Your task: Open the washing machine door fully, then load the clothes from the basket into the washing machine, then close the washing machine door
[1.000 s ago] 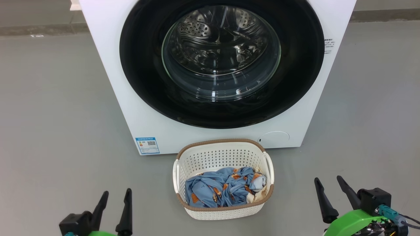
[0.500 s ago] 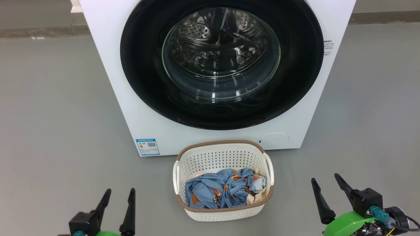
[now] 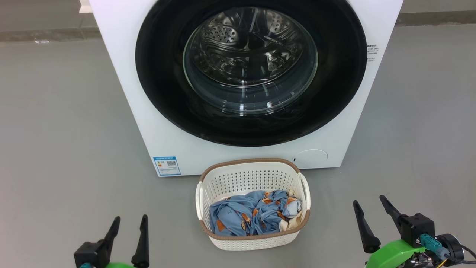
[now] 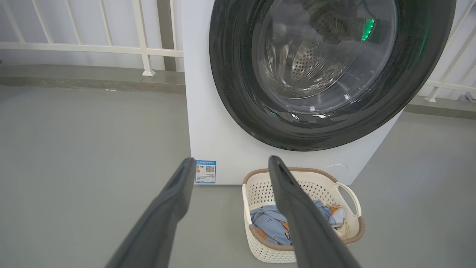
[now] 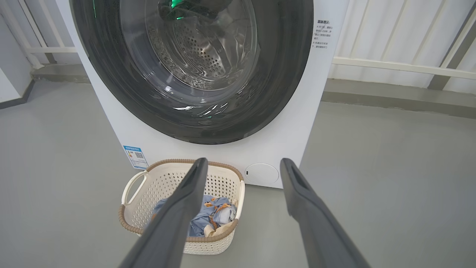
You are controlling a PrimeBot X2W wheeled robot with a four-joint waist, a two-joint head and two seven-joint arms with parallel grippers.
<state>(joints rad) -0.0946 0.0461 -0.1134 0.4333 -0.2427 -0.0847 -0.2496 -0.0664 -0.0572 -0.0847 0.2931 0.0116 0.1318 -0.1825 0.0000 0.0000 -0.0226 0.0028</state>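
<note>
The left gripper (image 3: 131, 217) hovers low at the left over the grey floor (image 3: 55, 130), fingers spread and empty. In the middle, the basket (image 3: 253, 178) stands just in front of the washing machine (image 3: 126, 93), holding the crumpled blue clothes (image 3: 247, 216). The washing machine door (image 3: 160, 78) is shut, and the steel drum (image 3: 249, 44) shows through its glass. At the right, the right gripper (image 3: 368, 200) is also spread and empty.

Before me spreads a plain grey floor (image 3: 55, 130); at its far edge, a low kerb (image 4: 74, 76) carries a white railing (image 4: 74, 47).

blue label (image 3: 167, 165) on washing machine (image 3: 186, 156), QR code; print illegible
</note>
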